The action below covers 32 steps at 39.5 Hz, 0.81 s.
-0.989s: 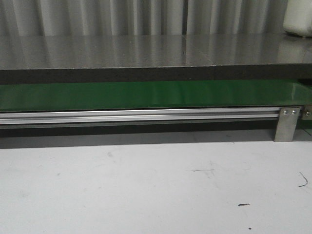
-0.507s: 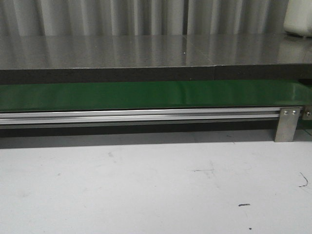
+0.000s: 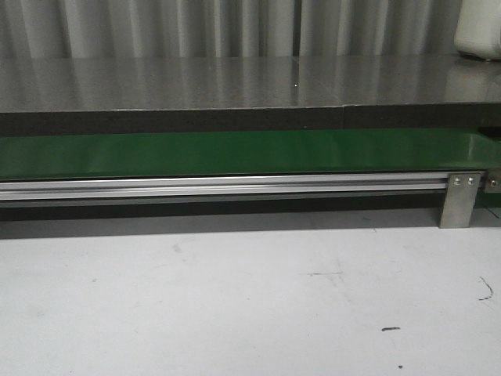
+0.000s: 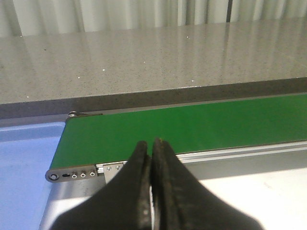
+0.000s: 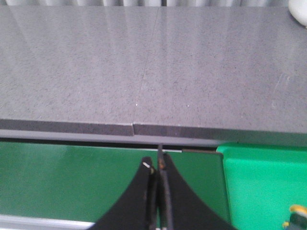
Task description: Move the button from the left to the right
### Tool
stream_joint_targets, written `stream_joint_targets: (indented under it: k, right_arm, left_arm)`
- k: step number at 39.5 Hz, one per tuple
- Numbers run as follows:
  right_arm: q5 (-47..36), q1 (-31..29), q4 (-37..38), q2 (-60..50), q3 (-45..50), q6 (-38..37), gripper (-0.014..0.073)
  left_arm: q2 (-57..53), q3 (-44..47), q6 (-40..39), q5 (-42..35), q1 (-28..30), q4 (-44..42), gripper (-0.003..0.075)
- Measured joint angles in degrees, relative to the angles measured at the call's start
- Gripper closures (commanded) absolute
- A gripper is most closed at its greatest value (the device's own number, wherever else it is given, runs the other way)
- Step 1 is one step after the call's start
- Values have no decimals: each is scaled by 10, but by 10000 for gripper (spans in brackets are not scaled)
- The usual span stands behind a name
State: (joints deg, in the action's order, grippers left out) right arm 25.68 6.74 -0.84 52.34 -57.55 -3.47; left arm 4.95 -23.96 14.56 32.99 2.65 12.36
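Note:
No button lies on the green belt (image 3: 235,153) in any view. A small dark thing with a yellowish top (image 5: 297,213), possibly a button, peeks in at the frame's corner inside a bright green bin (image 5: 259,187); most of it is cut off. My left gripper (image 4: 150,143) is shut with nothing in it, hanging over the front rail at the belt's (image 4: 192,129) left end. Over the right end of the belt (image 5: 57,177), beside the bin, my right gripper (image 5: 157,165) is also shut and holds nothing. Neither gripper shows in the front view.
A grey speckled counter (image 3: 235,82) runs behind the belt. An aluminium rail (image 3: 219,186) with a bracket (image 3: 460,200) fronts it. The white tabletop (image 3: 235,298) lies nearest. A blue surface (image 4: 24,163) sits past the belt's left end.

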Motion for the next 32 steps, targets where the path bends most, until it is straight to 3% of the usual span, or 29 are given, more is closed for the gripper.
stream_joint_targets:
  k: [9, 16, 23, 32]
  right_arm:
    - [-57, 0, 0, -215, 242, 0, 662]
    - [-59, 0, 0, -365, 355, 0, 662]
    - [-60, 0, 0, -445, 395, 0, 662]
    - [-60, 0, 0, -457, 401, 1, 662]
  left_arm:
    - [0, 0, 0, 0, 0, 0, 741]
    - [0, 0, 0, 0, 0, 0, 741]
    - [0, 0, 0, 0, 0, 0, 741]
    - [0, 0, 0, 0, 0, 0, 741]
